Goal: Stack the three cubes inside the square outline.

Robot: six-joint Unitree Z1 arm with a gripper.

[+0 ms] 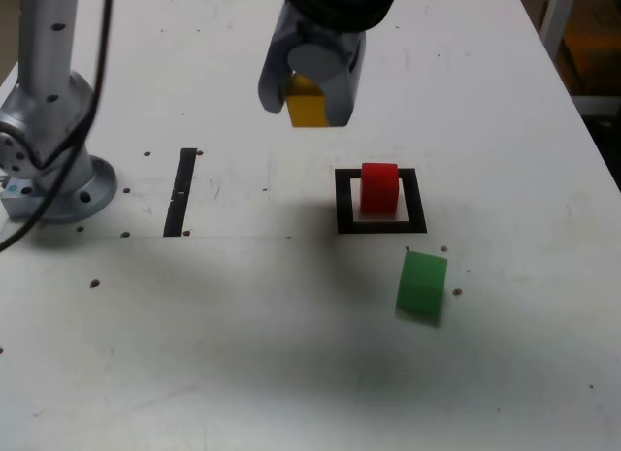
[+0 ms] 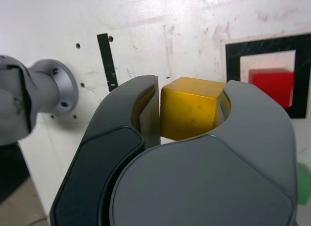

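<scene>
Nearest the table's [image 1: 243, 373] front edge, your green cube [image 1: 423, 286] sits loose, just outside the square outline [image 1: 380, 224]. Inside the outline stands the red cube [image 1: 379, 188]. Farther back, your gripper [image 1: 312, 92] pinches the yellow cube [image 1: 307, 103] aloft by opposite faces. It looks light, rigid and matte; flat-face grips should hold.

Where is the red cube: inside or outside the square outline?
Inside: the red cube sits on the white centre of the square outline, black border visible around it.
</scene>
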